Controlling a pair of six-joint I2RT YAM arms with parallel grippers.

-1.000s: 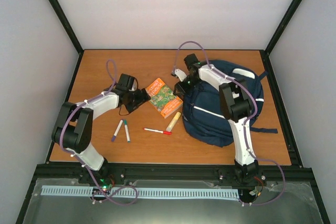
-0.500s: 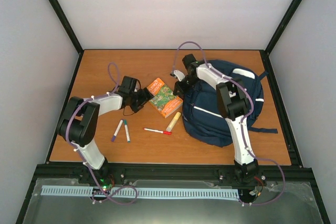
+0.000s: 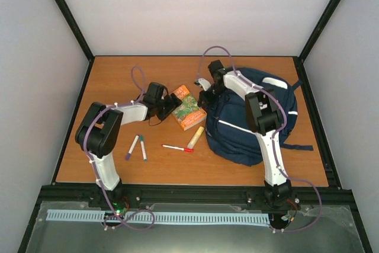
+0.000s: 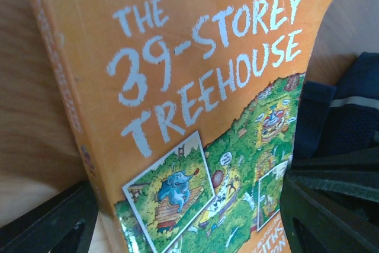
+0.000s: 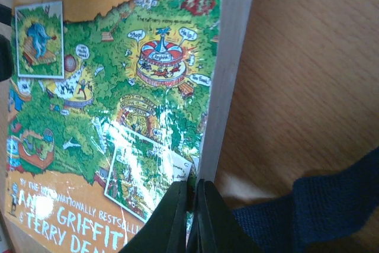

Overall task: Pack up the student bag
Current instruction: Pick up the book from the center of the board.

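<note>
Wooden table (image 3: 118, 81): book (image 3: 188, 109) (left fingers (image 4: 47, 223) apart astride it, right fingers (image 5: 172, 223) together) beside the student bag (image 3: 237, 134).

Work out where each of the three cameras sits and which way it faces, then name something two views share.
Top external: above and behind the arms, looking down on the table; left arm and right arm show whole.
Left wrist: on the left arm, facing the orange book close up; its two dark fingers flank the lower corners.
Right wrist: on the right arm, facing the book's lower cover and page edge; its closed fingers meet at bottom centre.
Shared: both wrist views show that book and some navy student bag.
</note>
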